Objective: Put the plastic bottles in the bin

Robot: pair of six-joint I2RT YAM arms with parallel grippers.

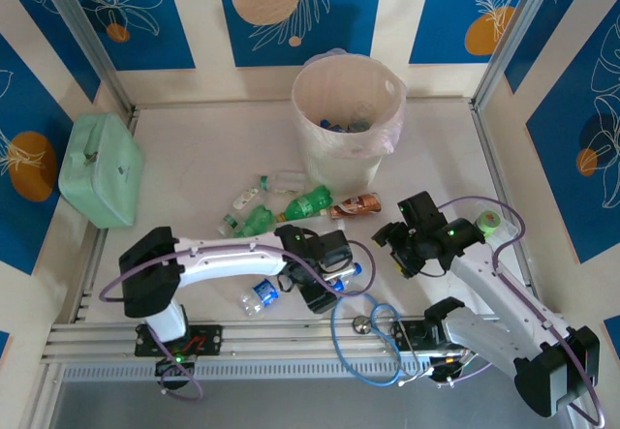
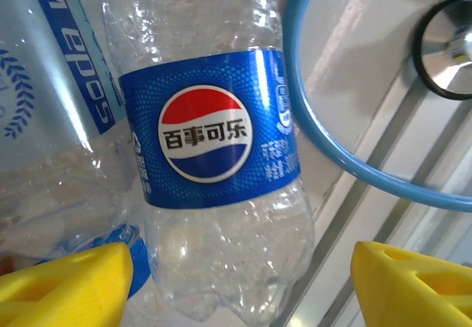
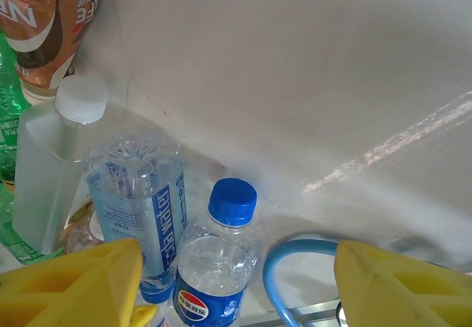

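Found the bin (image 1: 308, 163) standing at the middle of the counter's (image 1: 194, 148) far edge, lined with a clear bag and already holding a few bottles with blue caps (image 1: 341, 125). Counted a loose cluster lying near the middle of the counter, on the near side of the bin: two green bottles (image 1: 308, 201), a brown bottle (image 1: 354, 206) just to their right, and small clear bottles (image 1: 247, 198) to their left. Saw the left pincer (image 2: 240, 290) open close to the counter's near edge, its yellow fingers (image 2: 66, 283) spread to either side of a clear cola bottle (image 2: 210, 142) lying on its side, one finger just beside the bottle's base and the other standing well apart from it, so not yet gripping. Noted a clear bottle with blue lettering (image 2: 51, 98) lying against the cola bottle. Spotted a blue tube (image 2: 324, 142) curving just beside the cola bottle, with a round metal disc (image 2: 450, 46) beyond it by the near edge. Saw the right pincer (image 3: 240, 286) open as well, holding nothing, hanging above the counter to the right of the cluster and facing the cola bottle's blue cap (image 3: 232, 201). Made out a cloudy bottle with a white cap (image 3: 51, 172) lying between the brown bottle and the lettered one. Noted a mint-green case (image 1: 101, 168) at the counter's left edge, towards the far-left corner, well apart from the bin.
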